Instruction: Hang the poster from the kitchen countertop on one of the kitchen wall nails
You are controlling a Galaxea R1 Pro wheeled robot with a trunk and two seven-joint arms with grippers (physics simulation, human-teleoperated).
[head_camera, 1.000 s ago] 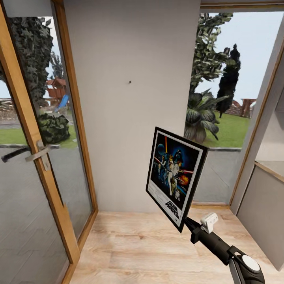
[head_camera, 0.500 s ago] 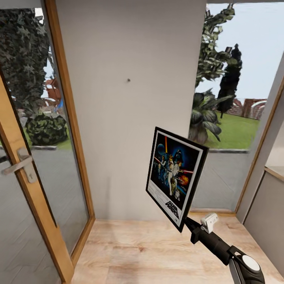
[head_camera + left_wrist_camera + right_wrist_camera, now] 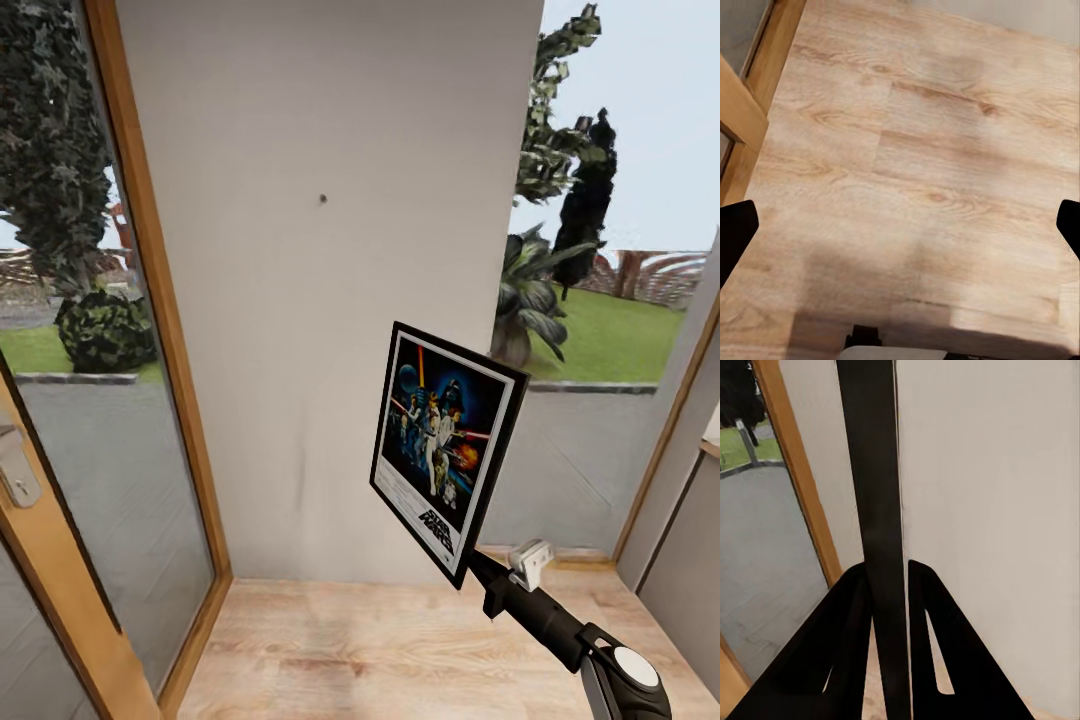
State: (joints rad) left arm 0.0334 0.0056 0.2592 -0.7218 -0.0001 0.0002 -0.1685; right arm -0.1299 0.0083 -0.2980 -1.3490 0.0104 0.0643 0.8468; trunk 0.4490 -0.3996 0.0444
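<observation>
The Star Wars poster (image 3: 445, 448), black-framed with a white inner border, is held upright and slightly tilted in front of the pale grey wall. My right gripper (image 3: 476, 566) is shut on its lower right corner. In the right wrist view the poster's black edge (image 3: 879, 510) runs between the two dark fingers (image 3: 847, 645). A tiny dark wall nail (image 3: 322, 198) sits on the wall, up and to the left of the poster. My left gripper (image 3: 900, 225) is open over the wooden floor, with its dark fingertips (image 3: 733, 232) at the picture's sides.
A glass door with a wooden frame (image 3: 150, 300) stands to the left of the wall, its metal handle (image 3: 14, 470) at the far left. A window (image 3: 610, 250) onto a garden lies to the right. Light wooden floor (image 3: 380, 650) stretches below.
The whole head view has shifted: the door frame and handle slid left and the wall grew wider, so the camera moved. The poster keeps its place in the right gripper.
</observation>
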